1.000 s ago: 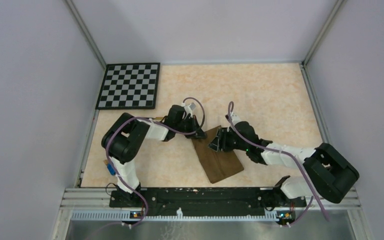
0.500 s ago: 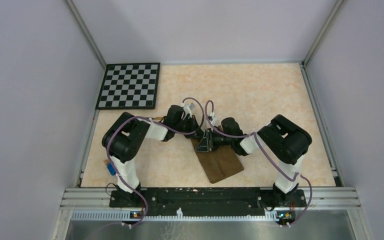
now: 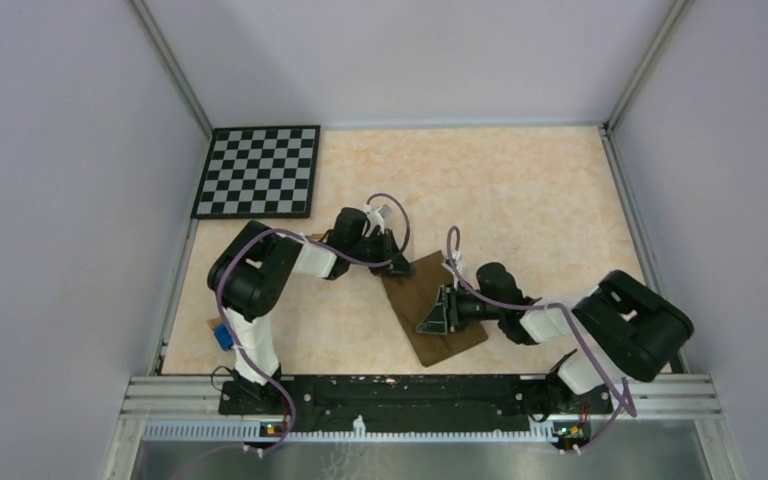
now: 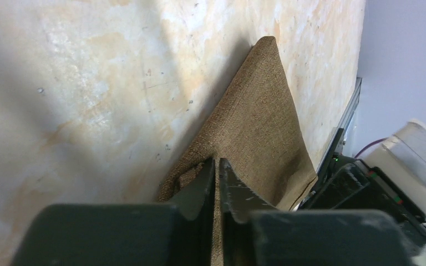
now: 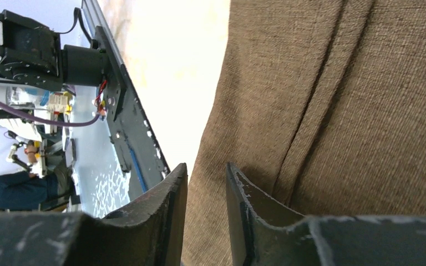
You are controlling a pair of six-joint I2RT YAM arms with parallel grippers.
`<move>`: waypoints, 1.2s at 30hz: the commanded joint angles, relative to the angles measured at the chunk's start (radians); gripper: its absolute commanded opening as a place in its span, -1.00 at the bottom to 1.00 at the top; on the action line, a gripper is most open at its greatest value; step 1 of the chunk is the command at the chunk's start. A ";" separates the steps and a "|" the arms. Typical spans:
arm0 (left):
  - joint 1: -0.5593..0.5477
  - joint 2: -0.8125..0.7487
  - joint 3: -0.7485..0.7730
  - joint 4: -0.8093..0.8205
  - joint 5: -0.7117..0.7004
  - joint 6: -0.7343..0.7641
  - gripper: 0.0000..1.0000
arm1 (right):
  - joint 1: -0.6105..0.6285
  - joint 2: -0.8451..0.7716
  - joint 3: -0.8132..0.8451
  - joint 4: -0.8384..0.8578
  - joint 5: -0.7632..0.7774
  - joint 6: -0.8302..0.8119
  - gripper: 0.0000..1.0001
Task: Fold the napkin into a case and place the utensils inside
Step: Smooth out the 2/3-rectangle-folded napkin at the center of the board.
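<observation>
The dark brown napkin (image 3: 438,312) lies folded into a broad rectangle, running diagonally on the tabletop. My left gripper (image 3: 396,266) is at its far left corner. In the left wrist view the left gripper (image 4: 217,164) is shut on a raised ridge of the napkin (image 4: 255,122). My right gripper (image 3: 434,314) hovers low over the napkin's middle, at its left edge. In the right wrist view the right gripper (image 5: 206,176) stands open by a narrow gap, with the napkin (image 5: 321,100) and its lengthwise fold crease beneath. The utensils are hidden.
A black-and-white checkerboard (image 3: 258,171) lies at the far left corner. A small blue toy car (image 3: 222,338) sits by the left arm's base. Metal rails edge the table on both sides, and the arms' black base bar (image 3: 400,392) runs along the near edge.
My right gripper has moved from the napkin's far end, beside the left gripper, toward me to the napkin's middle, and its jaws have partly closed. The left gripper has stayed in place.
</observation>
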 commanded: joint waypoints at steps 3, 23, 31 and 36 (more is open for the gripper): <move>0.004 -0.097 0.069 -0.141 0.001 0.073 -0.23 | 0.001 -0.130 0.011 -0.147 0.008 -0.049 -0.35; 0.009 -0.302 -0.061 -0.183 -0.002 0.079 -0.65 | 0.136 -0.113 0.111 -0.189 0.002 -0.023 -0.26; 0.023 -0.081 -0.051 -0.051 -0.057 0.061 -0.95 | 0.159 -0.016 0.075 -0.132 0.014 -0.034 -0.26; 0.043 -0.019 -0.048 -0.094 -0.092 0.079 -1.00 | 0.162 -0.097 -0.039 -0.128 0.048 0.000 -0.28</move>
